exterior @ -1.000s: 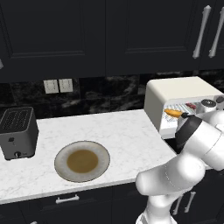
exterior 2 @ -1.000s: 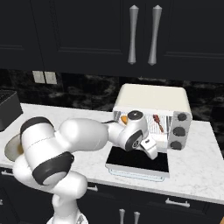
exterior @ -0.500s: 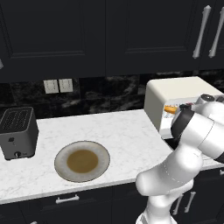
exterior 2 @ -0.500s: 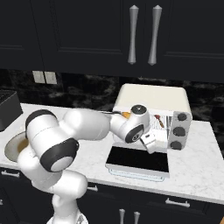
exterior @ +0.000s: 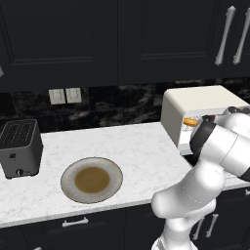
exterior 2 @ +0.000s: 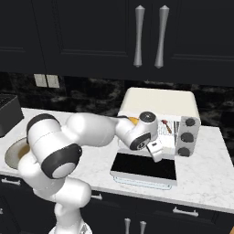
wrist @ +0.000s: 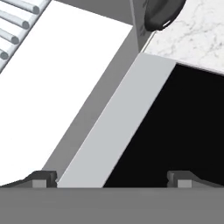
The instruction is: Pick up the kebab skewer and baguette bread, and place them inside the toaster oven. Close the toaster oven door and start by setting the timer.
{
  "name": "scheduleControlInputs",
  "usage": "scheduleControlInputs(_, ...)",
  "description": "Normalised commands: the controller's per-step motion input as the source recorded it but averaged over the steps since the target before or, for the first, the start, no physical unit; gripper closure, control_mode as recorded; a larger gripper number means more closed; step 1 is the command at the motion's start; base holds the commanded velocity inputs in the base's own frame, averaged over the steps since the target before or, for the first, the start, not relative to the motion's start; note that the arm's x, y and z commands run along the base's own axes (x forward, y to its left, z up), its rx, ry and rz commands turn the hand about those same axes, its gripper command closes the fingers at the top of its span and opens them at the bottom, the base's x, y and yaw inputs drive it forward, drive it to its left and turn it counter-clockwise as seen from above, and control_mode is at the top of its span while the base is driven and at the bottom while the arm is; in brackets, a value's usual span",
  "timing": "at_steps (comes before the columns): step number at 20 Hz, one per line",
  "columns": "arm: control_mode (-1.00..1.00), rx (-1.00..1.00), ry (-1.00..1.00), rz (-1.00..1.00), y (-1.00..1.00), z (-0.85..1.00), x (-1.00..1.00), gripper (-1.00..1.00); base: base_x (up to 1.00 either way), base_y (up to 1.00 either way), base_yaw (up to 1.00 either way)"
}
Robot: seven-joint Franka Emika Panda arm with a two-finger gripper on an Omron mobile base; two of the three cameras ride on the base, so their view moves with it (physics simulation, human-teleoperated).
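Behind the hand (exterior 2: 156, 152), fingers apart and empty, skewer (exterior 2: 167, 126) and baguette (exterior 2: 133, 121) sit inside the toaster oven (exterior 2: 158, 103); door (exterior 2: 144, 166) and timer remain.

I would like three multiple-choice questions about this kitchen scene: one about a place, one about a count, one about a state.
1. Where is the thin reddish kebab skewer?
A. on the round plate
B. inside the cream-white toaster oven
C. on the dark grey toaster

2. How many dark round knobs does the oven front show?
A. one
B. three
C. five

3. How is the dark glass toaster oven door?
A. folded down open
B. shut
C. removed

Answers:
1 B, the skewer lies on the oven's rack.
2 B, three knobs stand in a column.
3 A, the door lies flat before the oven.
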Motion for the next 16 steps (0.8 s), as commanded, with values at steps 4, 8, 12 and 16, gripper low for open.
scheduleControlInputs(4,-1.0,0.01,-0.07,0.0,0.0,0.33,-0.53,-1.0,0.0,0.0,0.0)
scheduleControlInputs(8,-1.0,0.0,-0.09,0.1,0.02,0.48,-0.92,-1.0,0.0,0.0,0.0)
scheduleControlInputs(12,-1.0,-0.03,0.0,0.29,0.22,0.11,-1.0,-1.0,0.0,0.0,0.0)
scheduleControlInputs(16,-1.0,-0.03,0.06,0.28,0.64,0.0,-0.87,-1.0,0.0,0.0,0.0)
